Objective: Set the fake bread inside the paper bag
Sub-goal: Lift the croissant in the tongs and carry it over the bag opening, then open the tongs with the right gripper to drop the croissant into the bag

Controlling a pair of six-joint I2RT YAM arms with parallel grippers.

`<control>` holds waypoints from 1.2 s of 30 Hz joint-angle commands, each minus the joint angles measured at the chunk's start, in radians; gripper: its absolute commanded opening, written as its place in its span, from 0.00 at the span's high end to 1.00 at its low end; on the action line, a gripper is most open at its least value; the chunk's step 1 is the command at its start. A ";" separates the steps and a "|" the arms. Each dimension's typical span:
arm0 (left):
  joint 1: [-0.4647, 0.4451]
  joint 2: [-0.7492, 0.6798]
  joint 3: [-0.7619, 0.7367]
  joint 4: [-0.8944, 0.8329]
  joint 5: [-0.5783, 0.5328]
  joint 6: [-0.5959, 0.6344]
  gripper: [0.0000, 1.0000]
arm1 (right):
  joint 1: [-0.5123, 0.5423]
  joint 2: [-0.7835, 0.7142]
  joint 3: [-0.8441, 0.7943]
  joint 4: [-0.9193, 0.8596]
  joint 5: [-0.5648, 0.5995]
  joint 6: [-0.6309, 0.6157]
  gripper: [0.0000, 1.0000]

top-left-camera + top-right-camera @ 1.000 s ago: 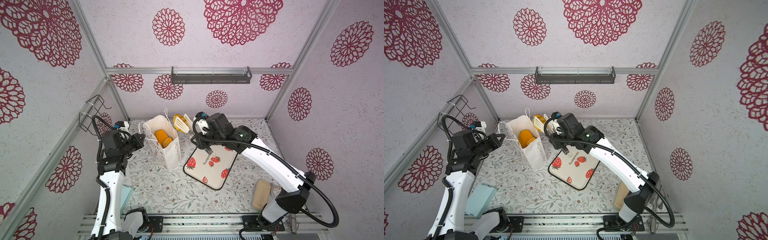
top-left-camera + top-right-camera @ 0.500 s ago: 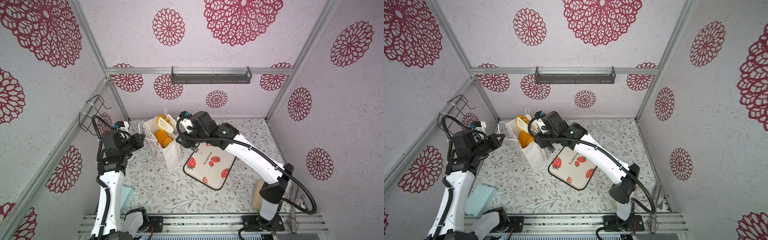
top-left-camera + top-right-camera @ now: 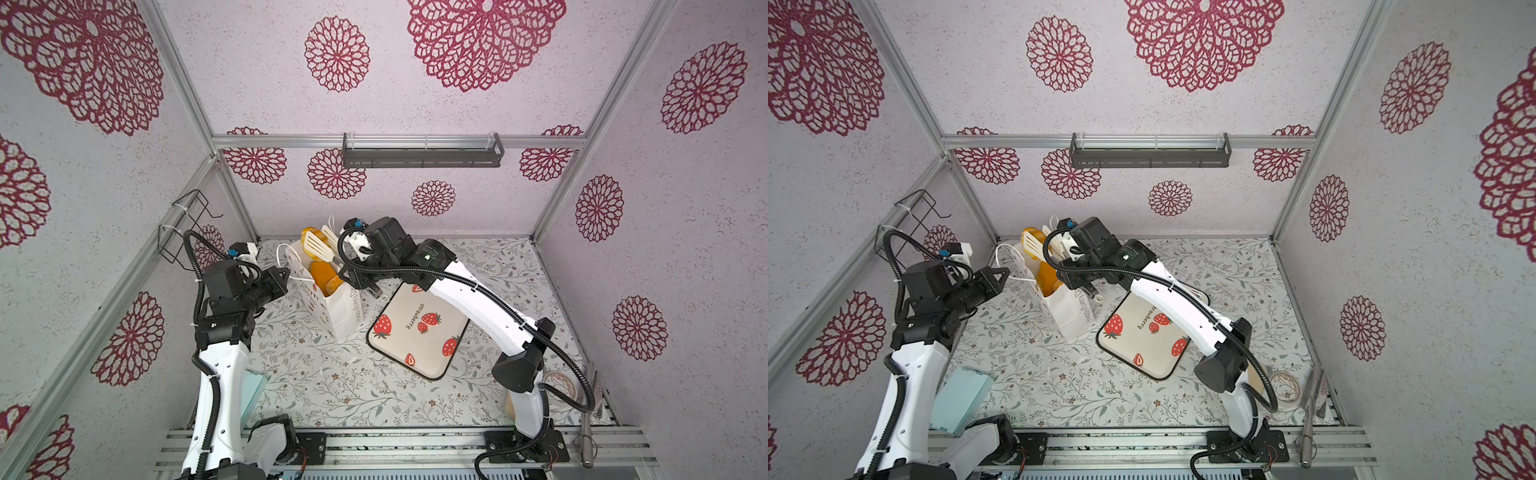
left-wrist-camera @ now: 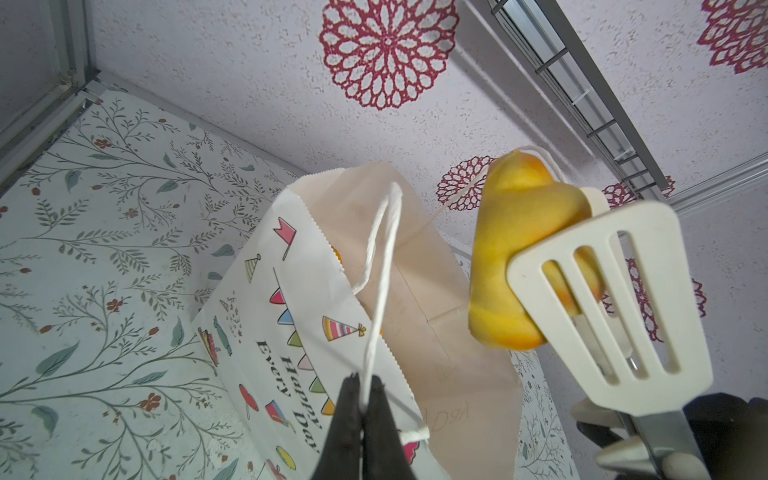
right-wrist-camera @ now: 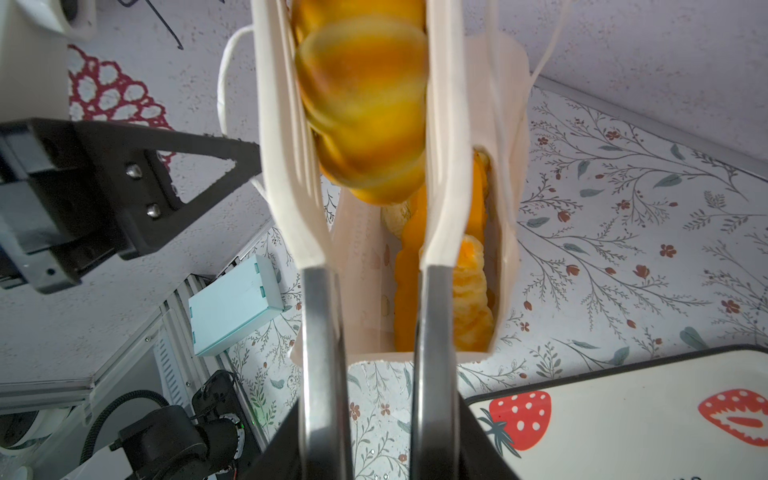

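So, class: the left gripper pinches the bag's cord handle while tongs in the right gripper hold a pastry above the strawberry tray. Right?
Not quite. The pastry in the tongs hangs above the open paper bag, not above the strawberry tray beside it; the right wrist view shows this. The rest stands.

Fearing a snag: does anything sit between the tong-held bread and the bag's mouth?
Nothing visible: the bread, clamped in the tongs, hangs above the paper bag's open mouth; left gripper holds one handle aside.
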 commanded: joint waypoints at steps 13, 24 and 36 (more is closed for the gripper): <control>0.002 -0.008 -0.012 0.008 0.001 0.009 1.00 | -0.060 0.051 0.086 0.095 -0.072 0.030 0.55; 0.002 -0.003 -0.013 0.008 0.002 0.007 1.00 | -0.063 0.072 0.086 0.100 -0.105 0.035 0.51; 0.002 -0.001 -0.010 0.007 0.001 0.007 1.00 | -0.073 0.073 0.092 0.098 -0.105 0.032 0.42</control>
